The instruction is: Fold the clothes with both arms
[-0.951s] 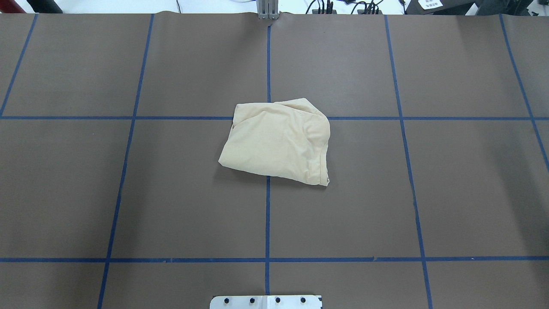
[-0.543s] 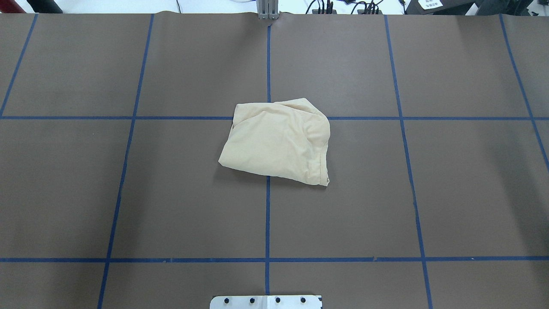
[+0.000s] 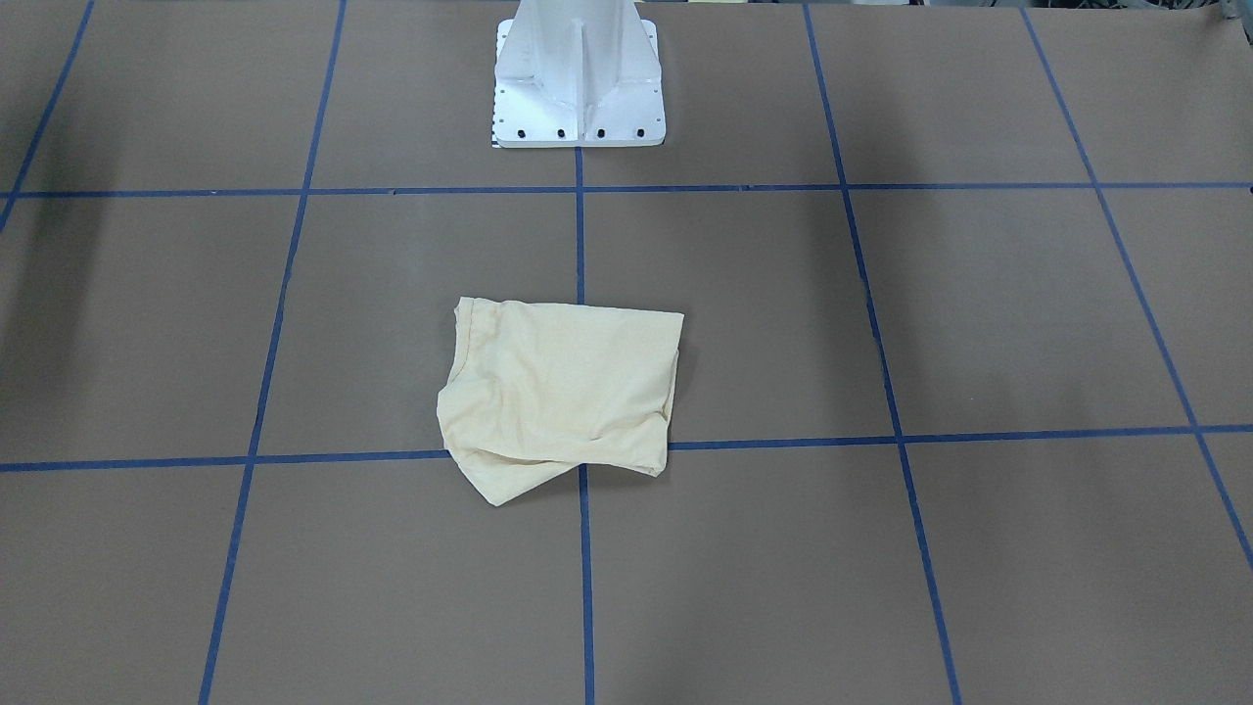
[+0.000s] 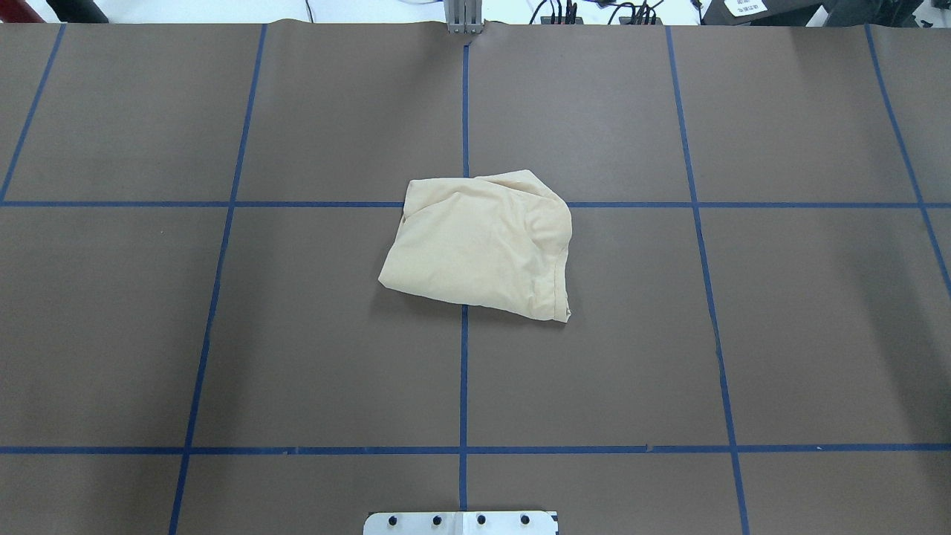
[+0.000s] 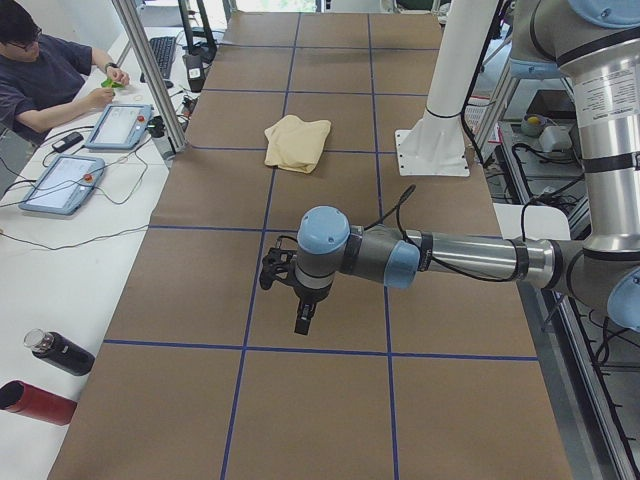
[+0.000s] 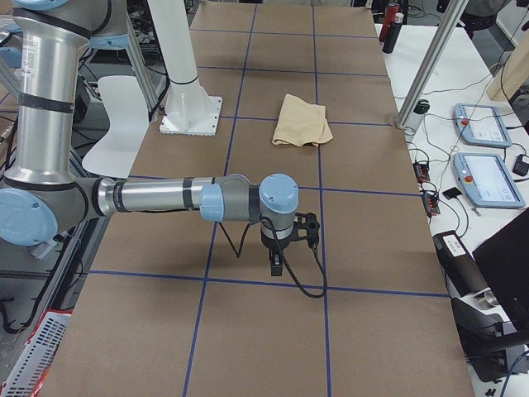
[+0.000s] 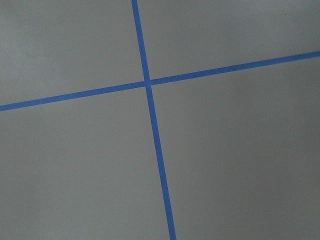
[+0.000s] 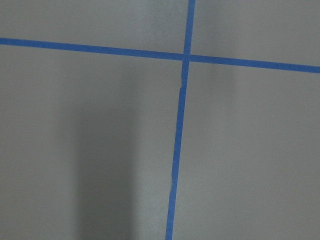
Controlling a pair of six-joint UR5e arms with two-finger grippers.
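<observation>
Two grippers to call, and on both the fingers are parted: the left gripper and right gripper show only from the side views, each pointing down over bare table. Both wrist cameras give me just crossings of blue tape. The left arm and right arm reach out low and level. The shirt lies folded in a compact bundle mid-table over a tape crossing, well apart from both grippers, in front of the pedestal.
</observation>
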